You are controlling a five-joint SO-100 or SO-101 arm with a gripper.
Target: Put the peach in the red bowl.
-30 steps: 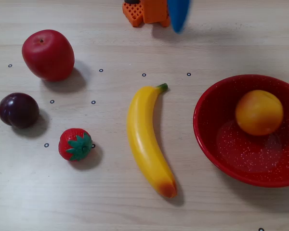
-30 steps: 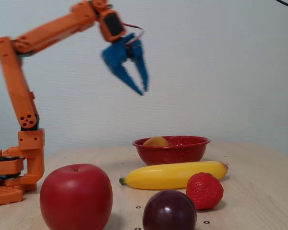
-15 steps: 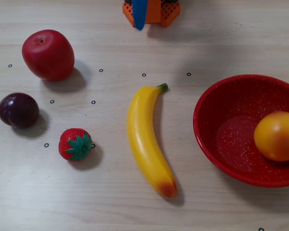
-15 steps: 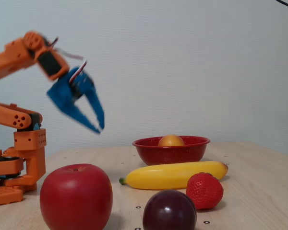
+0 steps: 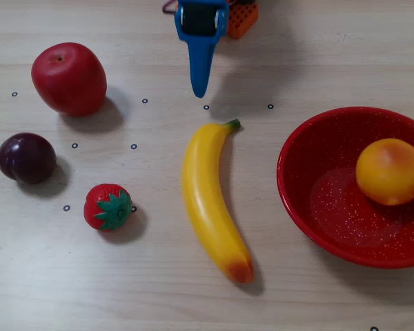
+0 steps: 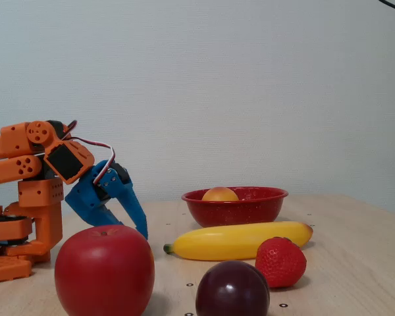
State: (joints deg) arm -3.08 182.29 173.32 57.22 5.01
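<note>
The yellow-orange peach [image 5: 391, 171] lies inside the red bowl [image 5: 290, 196] at the right of the overhead view, toward the bowl's right side. In the fixed view only the peach's top [image 6: 220, 193] shows above the bowl's rim [image 6: 240, 209]. My blue gripper [image 5: 200, 91] is at the top centre of the overhead view, pointing down at the table, far from the bowl. Its jaws look shut and hold nothing. In the fixed view the gripper [image 6: 142, 232] hangs low, close to my orange arm base.
A banana [image 5: 208, 200] lies between the gripper and the bowl. A red apple [image 5: 69, 78], a dark plum [image 5: 26, 158] and a strawberry [image 5: 107, 206] sit at the left. The orange arm base [image 6: 26, 204] stands at the fixed view's left.
</note>
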